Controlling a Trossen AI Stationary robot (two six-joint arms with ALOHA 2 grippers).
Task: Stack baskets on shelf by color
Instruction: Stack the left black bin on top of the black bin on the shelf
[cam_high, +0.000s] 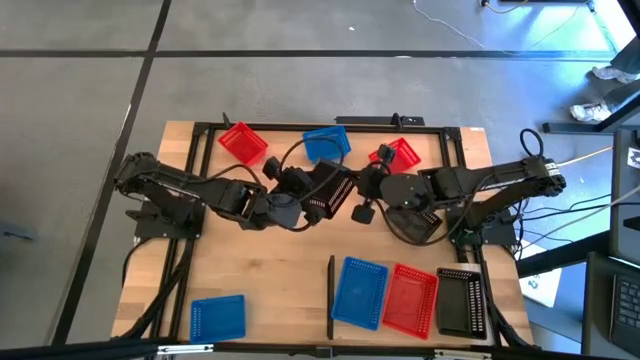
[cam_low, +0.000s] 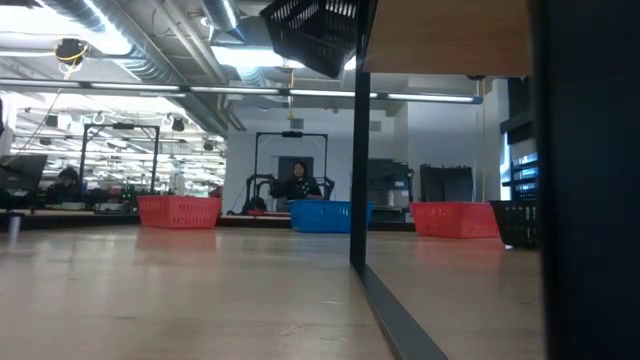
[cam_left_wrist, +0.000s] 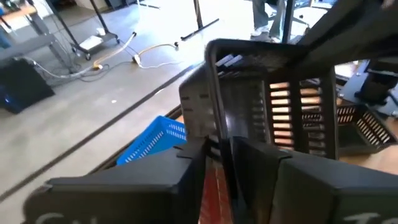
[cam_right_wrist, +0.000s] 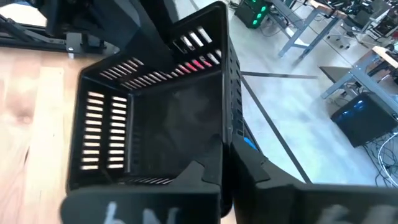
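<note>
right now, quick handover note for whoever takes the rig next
Right gripper is shut on the black basket, held in mid-air over table centre. Left gripper straddles its other wall, fingers slightly parted.
Shelf holds one blue basket, one red basket and one black basket, side by side.
Left: the held basket, two red and one blue at the far edge, one blue near left, another black one on the table under the right arm.
</note>
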